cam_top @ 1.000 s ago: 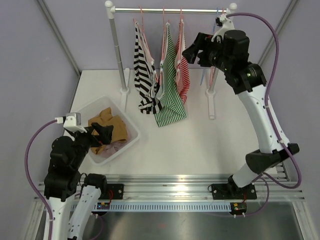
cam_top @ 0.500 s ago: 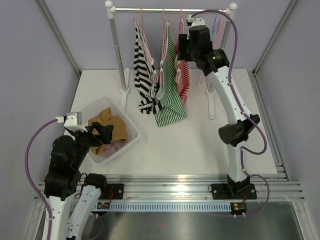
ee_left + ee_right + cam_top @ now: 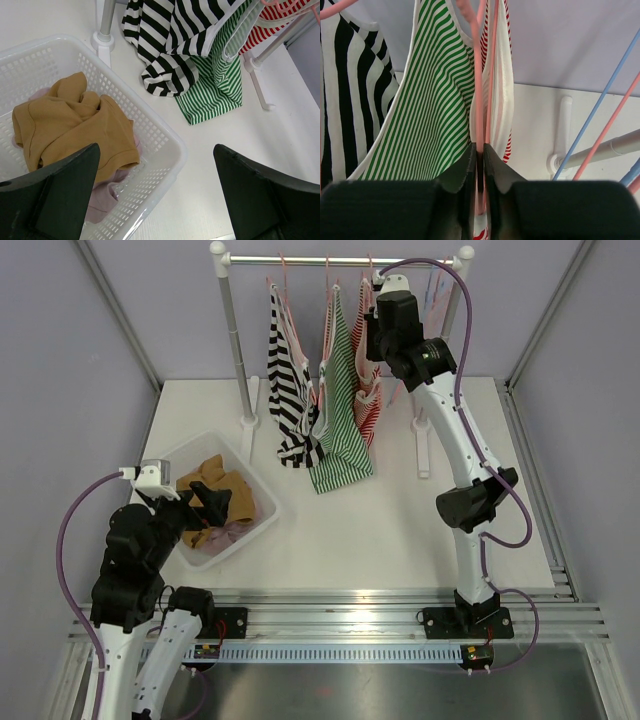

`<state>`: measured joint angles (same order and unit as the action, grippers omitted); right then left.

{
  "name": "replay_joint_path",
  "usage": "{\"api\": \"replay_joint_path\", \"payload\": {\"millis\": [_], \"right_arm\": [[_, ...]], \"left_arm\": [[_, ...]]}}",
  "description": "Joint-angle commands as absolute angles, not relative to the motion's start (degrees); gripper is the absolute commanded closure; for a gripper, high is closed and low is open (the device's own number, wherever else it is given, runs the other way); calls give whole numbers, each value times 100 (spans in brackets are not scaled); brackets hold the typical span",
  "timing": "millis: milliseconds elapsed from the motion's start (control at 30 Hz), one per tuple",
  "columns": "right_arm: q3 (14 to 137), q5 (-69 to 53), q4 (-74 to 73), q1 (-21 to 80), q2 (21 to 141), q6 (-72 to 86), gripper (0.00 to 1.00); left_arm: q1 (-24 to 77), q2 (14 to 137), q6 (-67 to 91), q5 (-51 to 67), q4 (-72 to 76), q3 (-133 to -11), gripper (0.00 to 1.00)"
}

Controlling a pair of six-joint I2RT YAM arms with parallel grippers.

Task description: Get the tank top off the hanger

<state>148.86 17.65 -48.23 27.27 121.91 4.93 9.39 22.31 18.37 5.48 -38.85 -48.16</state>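
At the left, the left gripper (image 3: 157, 200) is held above the table with its dark fingers spread wide and nothing between them, over the near corner of a white perforated plastic basket (image 3: 170, 145) in which a crumpled mustard-brown garment (image 3: 70, 120) is piled on a pale pink one (image 3: 102, 197). Beyond it, a black-and-white striped tank top (image 3: 290, 380) and a green-and-white striped tank top (image 3: 340, 430) are hung from the silver metal clothes rail (image 3: 340, 260). Just to the right, the right gripper (image 3: 480, 150) is raised to the rail and its fingers are pinched together on the arm of a thin pink plastic hanger (image 3: 478, 90) (whether fabric is also caught cannot be told). The red-and-white striped tank top (image 3: 504, 85) is draped on that hanger, just beside the fingers on their left and touching the green top. Further right, a blue hanger arm (image 3: 600, 100) is seen. Everything is set on a white table (image 3: 400, 510), enclosed by plain lilac walls (image 3: 80, 360).
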Motion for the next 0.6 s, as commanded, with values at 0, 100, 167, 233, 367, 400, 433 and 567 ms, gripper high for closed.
{"api": "replay_joint_path", "payload": {"millis": [0, 100, 167, 233, 367, 400, 433, 567], "right_arm": [[15187, 1960, -4649, 2760, 12199, 378, 86], [15214, 1916, -4641, 2768, 12112, 422, 97], [15231, 1829, -4667, 2768, 12033, 483, 100], [15223, 1776, -4658, 2760, 11848, 606, 100], [15222, 1521, -4605, 2760, 11567, 694, 100], [15223, 1468, -4605, 2751, 11479, 729, 100], [15223, 1407, -4605, 2742, 11452, 756, 100], [15205, 1283, -4623, 2698, 11312, 826, 100]], "left_arm": [[967, 2294, 1723, 765, -3551, -4790, 1], [975, 2303, 1723, 782, -3542, -4790, 1], [976, 2303, 1723, 782, -3542, -4790, 1], [976, 2303, 1723, 791, -3542, -4781, 1], [976, 2303, 1723, 791, -3533, -4781, 1], [976, 2303, 1723, 800, -3533, -4781, 1], [976, 2303, 1723, 800, -3533, -4781, 1], [976, 2303, 1723, 800, -3533, -4781, 1]]}}
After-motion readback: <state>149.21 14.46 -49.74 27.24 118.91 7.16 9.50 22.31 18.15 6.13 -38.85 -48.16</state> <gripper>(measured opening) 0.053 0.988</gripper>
